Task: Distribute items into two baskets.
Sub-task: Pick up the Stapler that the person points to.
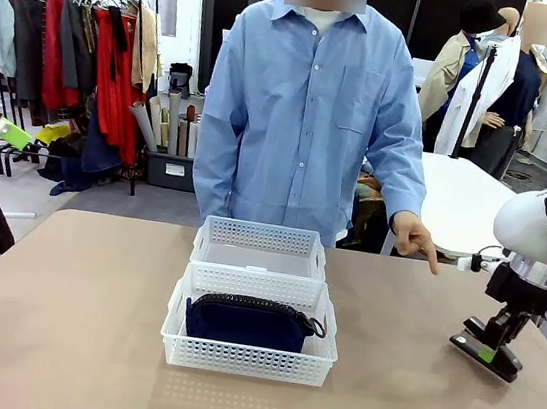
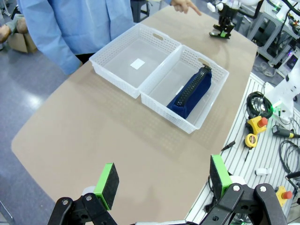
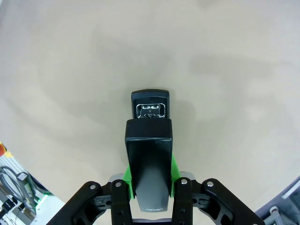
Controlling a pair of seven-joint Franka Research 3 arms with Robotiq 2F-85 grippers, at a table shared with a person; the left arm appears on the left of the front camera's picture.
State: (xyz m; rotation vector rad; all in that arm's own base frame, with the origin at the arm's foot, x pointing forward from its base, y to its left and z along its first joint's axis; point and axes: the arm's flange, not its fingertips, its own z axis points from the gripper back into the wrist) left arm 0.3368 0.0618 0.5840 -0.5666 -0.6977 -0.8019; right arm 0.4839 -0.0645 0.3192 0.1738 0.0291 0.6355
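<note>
1. Right gripper (image 3: 150, 174): the green pads (image 3: 174, 165) are closed against both flanks of the black stapler (image 3: 149, 140). The stapler runs lengthwise up the centre of the right wrist view, metal mouth toward the top. Grip: established. In the front view this assembly sits at lower right, low over the table (image 1: 67, 319). Whether the stapler has cleared the surface cannot be determined.

2. Left gripper (image 2: 163, 180): jaws spread wide with nothing between them, along the bottom edge of the left wrist view, well apart from both baskets.

3. Near basket (image 1: 244, 364), lower centre of the front view: contains the dark navy pouch (image 1: 248, 324), standing on its long edge with the zip uppermost. This item is judged placed.

4. Far basket (image 1: 262, 233), directly above the near basket in the frame and touching it side to side: holds no item. A small white label lies on its floor.

5. Person's hand (image 1: 416, 237), right of centre in the front view: index finger pointing down toward the table, apart from the right gripper.

Status: one item of two is distributed. Outstanding: carry the stapler from lower right to centre frame and release it into a basket. The far basket is the likely one, since it has no item yet
</note>
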